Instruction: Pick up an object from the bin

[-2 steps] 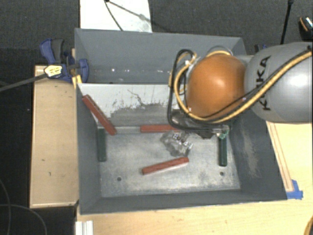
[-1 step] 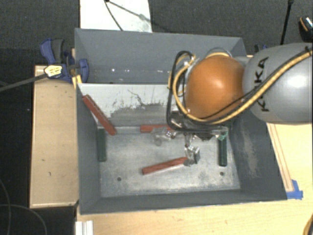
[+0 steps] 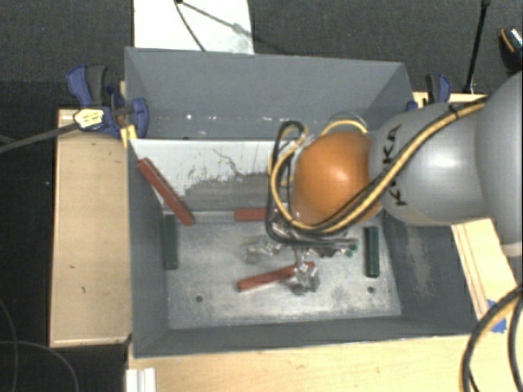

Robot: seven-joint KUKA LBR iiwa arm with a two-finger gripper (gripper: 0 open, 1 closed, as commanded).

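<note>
My gripper (image 3: 304, 274) is low over the bin floor, right of the middle, mostly hidden under the arm's orange dome. A red-brown stick (image 3: 263, 282) lies flat on the floor in front of it, and its right end reaches the gripper's metal tip. I cannot tell whether the gripper has hold of that end. A short red-brown piece (image 3: 249, 215) lies just behind and left of the gripper, at the foot of the back wall.
A long red-brown stick (image 3: 164, 191) leans along the left wall. A dark green bar (image 3: 169, 242) lies by the left wall and another dark green bar (image 3: 372, 251) by the right wall, close to the arm. Cables loop round the dome.
</note>
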